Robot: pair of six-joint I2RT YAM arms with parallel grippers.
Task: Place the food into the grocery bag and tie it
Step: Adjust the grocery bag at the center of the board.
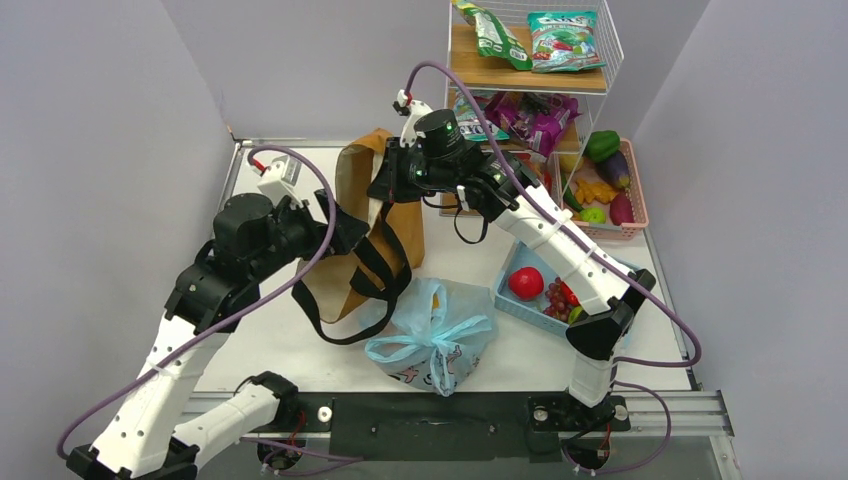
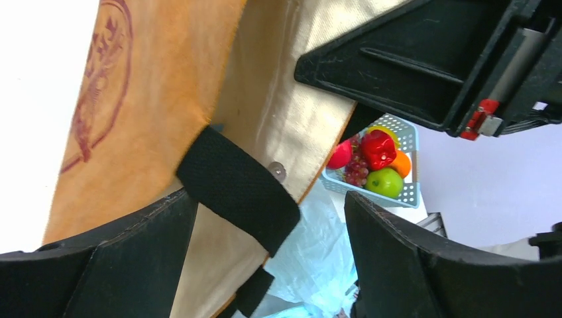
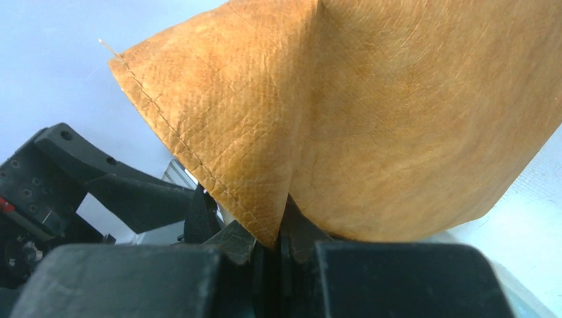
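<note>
My right hand (image 3: 281, 232) is pinching the tan fabric tote (image 3: 371, 119) edge, left hand (image 2: 268, 222) spread; thin blue plastic grocery bag (image 1: 432, 345) looks full and knotted, I'd grab its loop handles (image 1: 468, 324).

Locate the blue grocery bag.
In the top view, the grocery bag sits near the front edge, between the tan tote and the fruit basket.

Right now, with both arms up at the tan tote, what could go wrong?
The right claw is shut on the edge of the tan tote; a pull could tip it onto the light blue bag. The open left claw has a black strap between its fingers and may snag it. The food lies in its basket, so the wrong bag might get filled.
</note>
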